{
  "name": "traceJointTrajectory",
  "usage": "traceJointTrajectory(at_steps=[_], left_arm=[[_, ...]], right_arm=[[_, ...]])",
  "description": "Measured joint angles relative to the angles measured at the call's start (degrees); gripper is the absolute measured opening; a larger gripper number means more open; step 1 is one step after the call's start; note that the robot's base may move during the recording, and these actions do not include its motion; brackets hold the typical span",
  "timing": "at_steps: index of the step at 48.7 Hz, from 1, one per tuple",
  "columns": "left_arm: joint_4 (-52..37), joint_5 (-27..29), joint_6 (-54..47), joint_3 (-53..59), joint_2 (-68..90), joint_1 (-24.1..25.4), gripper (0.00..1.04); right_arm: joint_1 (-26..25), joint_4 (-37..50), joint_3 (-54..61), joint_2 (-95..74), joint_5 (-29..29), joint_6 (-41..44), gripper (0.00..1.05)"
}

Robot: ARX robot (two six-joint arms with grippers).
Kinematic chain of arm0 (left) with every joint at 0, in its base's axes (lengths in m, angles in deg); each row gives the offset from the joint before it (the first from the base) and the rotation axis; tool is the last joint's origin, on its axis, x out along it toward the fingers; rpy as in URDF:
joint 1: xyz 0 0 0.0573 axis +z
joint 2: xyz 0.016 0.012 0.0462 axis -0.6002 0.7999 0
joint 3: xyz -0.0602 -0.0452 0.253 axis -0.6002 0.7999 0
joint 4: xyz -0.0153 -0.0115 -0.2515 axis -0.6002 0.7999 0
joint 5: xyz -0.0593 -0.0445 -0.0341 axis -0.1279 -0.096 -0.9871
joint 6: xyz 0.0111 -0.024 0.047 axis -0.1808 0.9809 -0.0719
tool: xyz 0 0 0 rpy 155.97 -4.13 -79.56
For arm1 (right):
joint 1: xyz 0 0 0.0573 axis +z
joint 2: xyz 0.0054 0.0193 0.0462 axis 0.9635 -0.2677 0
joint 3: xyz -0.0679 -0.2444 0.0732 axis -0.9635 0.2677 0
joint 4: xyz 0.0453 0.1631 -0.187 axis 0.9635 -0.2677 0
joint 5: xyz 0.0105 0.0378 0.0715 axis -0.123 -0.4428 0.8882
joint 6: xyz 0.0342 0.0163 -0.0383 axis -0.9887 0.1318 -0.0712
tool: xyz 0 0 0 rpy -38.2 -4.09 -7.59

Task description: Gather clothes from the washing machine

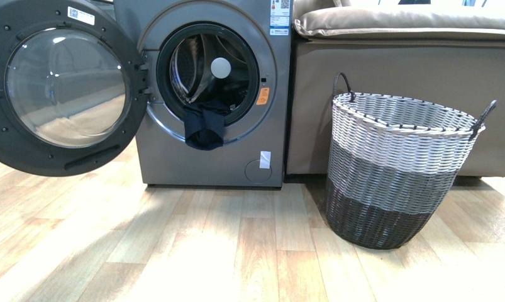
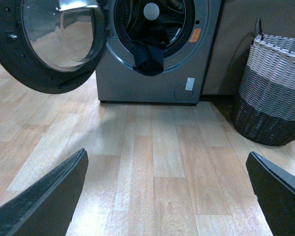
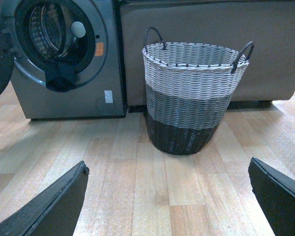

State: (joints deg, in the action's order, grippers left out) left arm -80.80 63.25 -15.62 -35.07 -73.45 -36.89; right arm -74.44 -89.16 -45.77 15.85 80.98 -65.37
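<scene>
The grey washing machine (image 1: 174,157) stands at the back left with its round door (image 1: 61,85) swung open to the left. Dark navy clothes (image 1: 204,128) hang out of the drum over the black seal and down the front. They also show in the left wrist view (image 2: 148,59) and the right wrist view (image 3: 59,76). My left gripper (image 2: 167,196) is open and empty above the wooden floor, well short of the machine. My right gripper (image 3: 167,196) is open and empty above the floor in front of the basket. Neither arm shows in the front view.
A three-tone woven laundry basket (image 1: 397,170) with dark handles stands on the floor right of the machine, also in the right wrist view (image 3: 189,98). A beige sofa (image 1: 394,56) is behind it. The open door juts out over the floor at left.
</scene>
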Motion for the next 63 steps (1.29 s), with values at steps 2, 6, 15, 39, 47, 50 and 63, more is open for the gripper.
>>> traceJointTrajectory(at_steps=[2,6,15,39,47,50,63], left_arm=[[0.0,0.0,0.0,0.0,0.0,0.0,0.98],[0.0,0.0,0.0,0.0,0.0,0.0,0.98],[0.0,0.0,0.02,0.0,0.0,0.0,0.98],[0.0,0.0,0.0,0.0,0.0,0.0,0.98],[0.0,-0.02,0.0,0.0,-0.04,0.0,0.98],[0.0,0.0,0.02,0.0,-0.02,0.0,0.98],[0.0,0.0,0.02,0.0,0.09,0.0,0.98]], right_arm=[[0.0,0.0,0.0,0.0,0.0,-0.02,0.97],[0.0,0.0,0.0,0.0,0.0,0.0,0.97],[0.0,0.0,0.0,0.0,0.0,0.0,0.97],[0.0,0.0,0.0,0.0,0.0,-0.02,0.97],[0.0,0.0,0.0,0.0,0.0,0.0,0.97],[0.0,0.0,0.0,0.0,0.0,0.0,0.97],[0.0,-0.02,0.0,0.0,0.15,0.0,0.97]])
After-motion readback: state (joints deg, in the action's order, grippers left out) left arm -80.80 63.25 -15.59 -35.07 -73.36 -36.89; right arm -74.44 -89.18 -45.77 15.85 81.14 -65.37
